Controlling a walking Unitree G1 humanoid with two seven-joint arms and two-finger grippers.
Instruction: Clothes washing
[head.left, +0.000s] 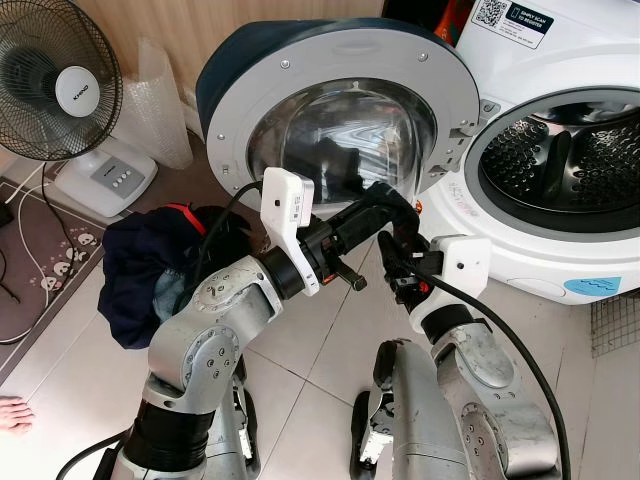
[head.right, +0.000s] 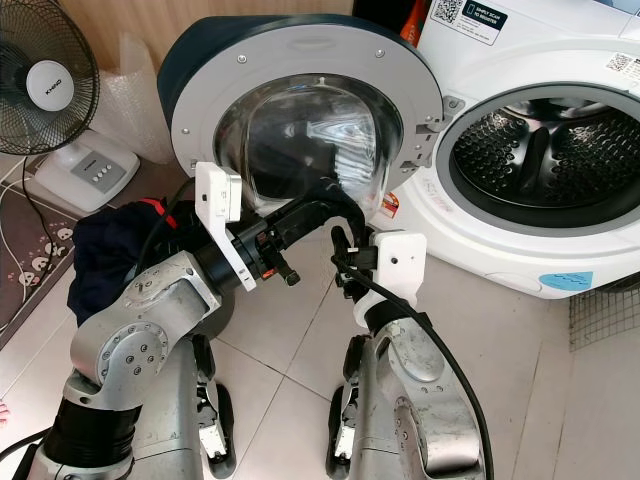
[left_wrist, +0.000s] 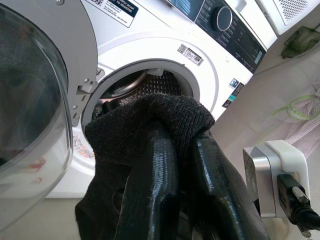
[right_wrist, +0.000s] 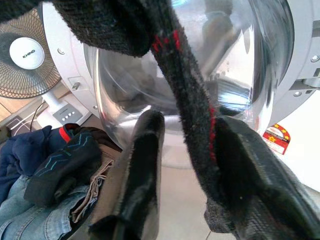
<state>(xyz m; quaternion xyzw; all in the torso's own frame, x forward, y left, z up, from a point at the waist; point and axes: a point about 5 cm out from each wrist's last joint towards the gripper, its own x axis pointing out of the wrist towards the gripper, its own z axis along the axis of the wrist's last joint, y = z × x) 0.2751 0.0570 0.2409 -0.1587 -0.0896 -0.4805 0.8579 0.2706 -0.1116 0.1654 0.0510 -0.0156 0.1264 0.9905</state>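
Note:
A black sock (left_wrist: 150, 115) with small red marks is draped over the tips of my left gripper (left_wrist: 182, 150), which is shut on it. I hold it in front of the open washer door (head.left: 340, 110). The sock's loose end (right_wrist: 185, 85) hangs down between the fingers of my right gripper (right_wrist: 190, 125), which is open just below the left one, with the sock resting against one finger (right_wrist: 240, 165). The washing machine (head.left: 560, 250) stands at the right, its drum (head.left: 575, 150) open and dark inside.
A pile of dark blue clothes and jeans (head.left: 145, 265) lies on the tiled floor at the left, under the door. A standing fan (head.left: 55, 80) and its white base (head.left: 105, 175) stand at the far left, with cables on a mat (head.left: 40, 270).

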